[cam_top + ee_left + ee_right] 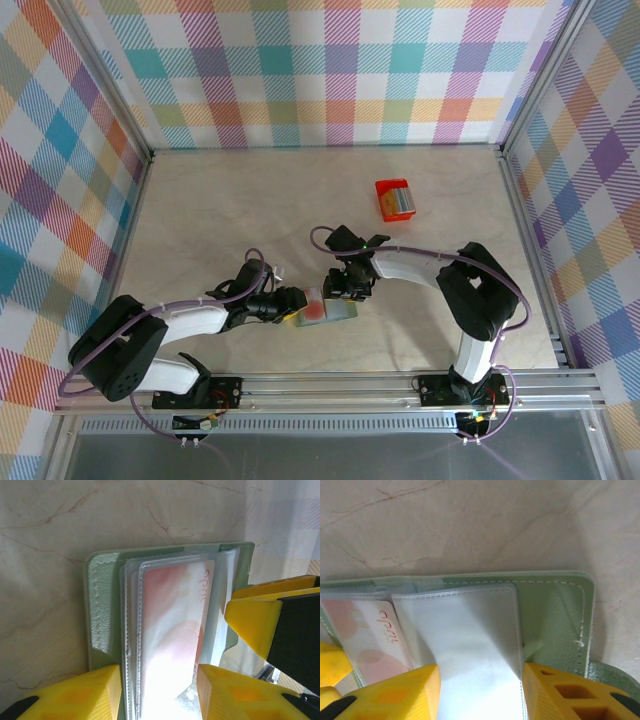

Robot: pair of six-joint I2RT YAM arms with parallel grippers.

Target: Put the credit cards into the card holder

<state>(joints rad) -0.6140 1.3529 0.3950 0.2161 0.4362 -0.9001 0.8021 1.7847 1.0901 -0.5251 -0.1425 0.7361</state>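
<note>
Overhead; wrist close-ups on card holder [102, 610]

pale marbled table [215, 205], open green card holder [327, 310] near its front edge, small red box [394, 198] farther back

One card holder [555, 615], one card [175, 630], one red box [394, 198].

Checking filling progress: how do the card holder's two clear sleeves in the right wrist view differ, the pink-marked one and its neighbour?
The pink-marked sleeve holds a credit card with pink blotches and red lettering; the neighbouring sleeve looks plain white, seemingly empty. The neighbouring sleeve lies over the pink-marked sleeve's edge, so it shows at full width while the pink-marked sleeve is partly covered. Both are clear, stitched-edged pockets of the green card holder.
</note>
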